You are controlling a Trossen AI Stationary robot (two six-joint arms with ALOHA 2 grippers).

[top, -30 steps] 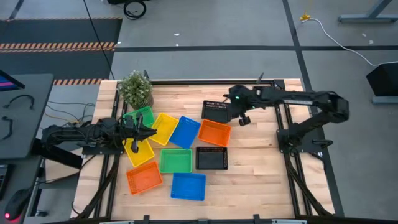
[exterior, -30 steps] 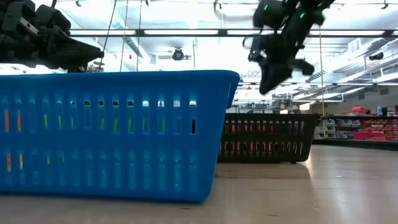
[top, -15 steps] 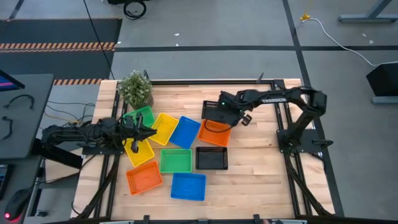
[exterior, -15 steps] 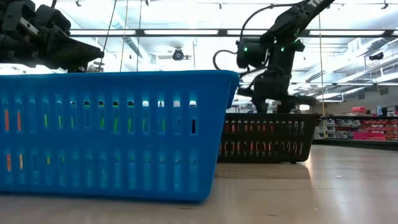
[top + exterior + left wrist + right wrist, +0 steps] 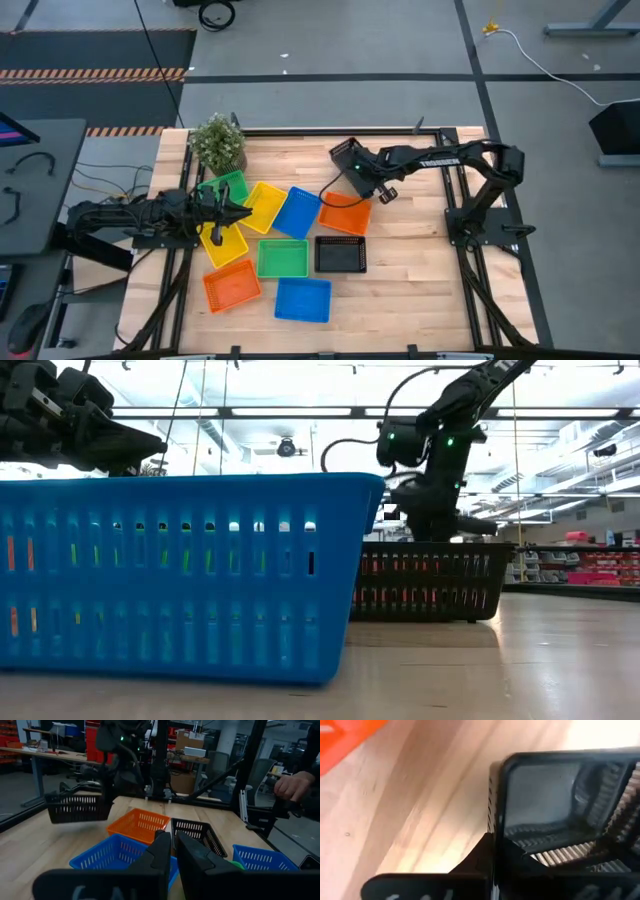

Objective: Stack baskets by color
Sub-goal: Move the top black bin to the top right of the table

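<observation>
Baskets lie over the table's middle: green [image 5: 225, 187], yellow [image 5: 265, 205], blue [image 5: 298, 212], orange [image 5: 345, 213], black [image 5: 340, 255], green [image 5: 283, 258], yellow [image 5: 225, 245], orange [image 5: 230, 285] and blue [image 5: 303, 300]. A second black basket [image 5: 77, 807] is farther back, under my right gripper [image 5: 362, 180], which points steeply down and is shut on it. My left gripper [image 5: 235, 212] is shut and level above the left-hand baskets, holding nothing. My right gripper has one wall of the far black basket [image 5: 492, 820], near a corner, between its two fingers. One finger [image 5: 480, 855] is outside the wall and the other inside. The fingers come from above, slanting down. Whether the basket's bottom is on the table I cannot tell.
A small potted plant [image 5: 218, 143] stands at the table's far left corner. Bare wood [image 5: 420, 260] lies on the table's right half. A person's hand [image 5: 295, 785] shows beyond the table's near side.
My right gripper has come down and gone toward the table's left, from beside the far black basket onto it, rolling a little as it sank. The far black basket has shifted back and turned; the other baskets lie where they were.
</observation>
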